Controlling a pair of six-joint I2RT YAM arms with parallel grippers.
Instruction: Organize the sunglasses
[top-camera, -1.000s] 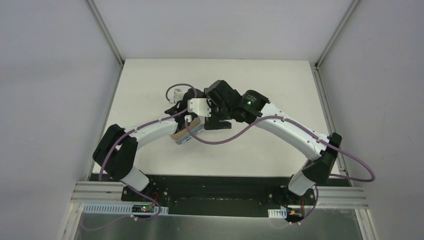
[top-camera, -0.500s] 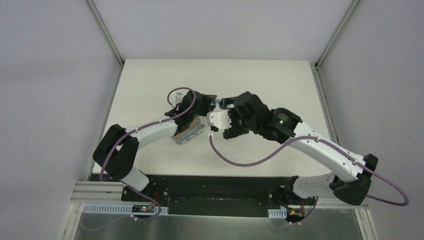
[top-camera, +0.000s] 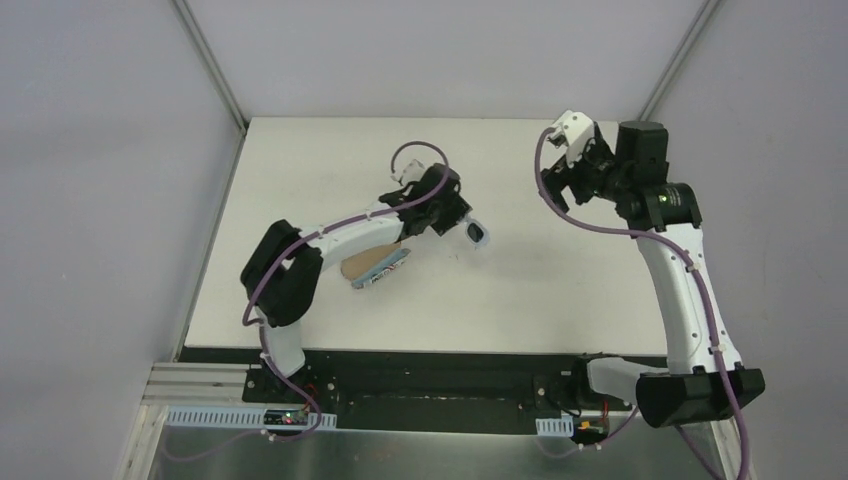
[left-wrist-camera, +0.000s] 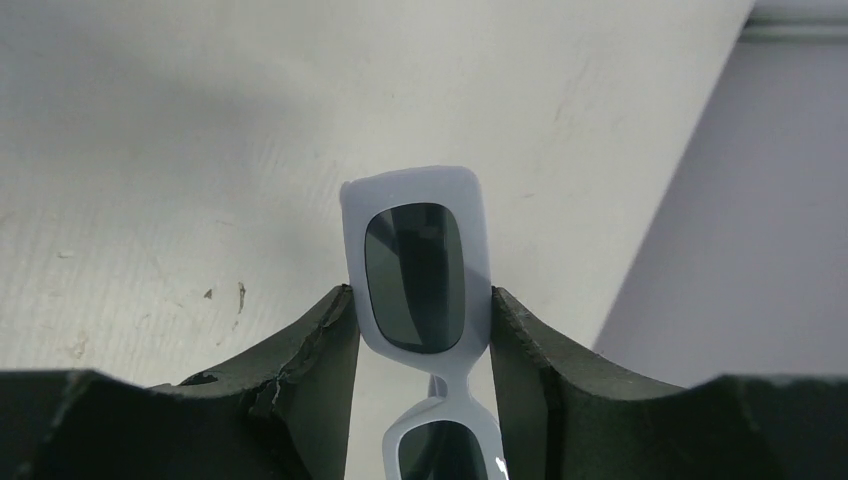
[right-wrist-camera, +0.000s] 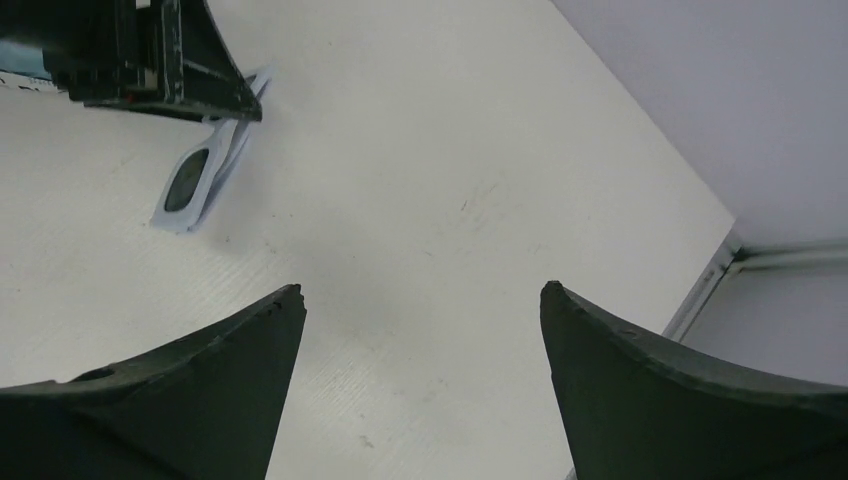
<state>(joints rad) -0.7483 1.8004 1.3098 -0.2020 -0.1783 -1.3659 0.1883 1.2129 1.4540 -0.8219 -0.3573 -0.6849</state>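
Observation:
The sunglasses (left-wrist-camera: 420, 262), white-framed with dark rectangular lenses, stand on end between my left fingers. My left gripper (left-wrist-camera: 421, 291) is shut on the frame around one lens, and the other lens sits lower between the fingers. In the top view the left gripper (top-camera: 460, 220) is at mid-table with one lens of the sunglasses (top-camera: 478, 233) sticking out to its right. My right gripper (top-camera: 558, 186) hangs high at the back right, far from them. Its jaws (right-wrist-camera: 419, 289) are open and empty, and the sunglasses (right-wrist-camera: 198, 182) appear at that view's upper left, just above the table.
An open oblong case (top-camera: 375, 267) with a tan inside lies on the white table (top-camera: 560, 290), under the left forearm. Grey walls and metal rails (top-camera: 655, 85) close in the back and sides. The left arm's cable (top-camera: 415, 150) loops above its wrist.
My right arm has swung away from the centre to the back right, its gripper empty. My left gripper has carried the sunglasses to the right, away from the case.

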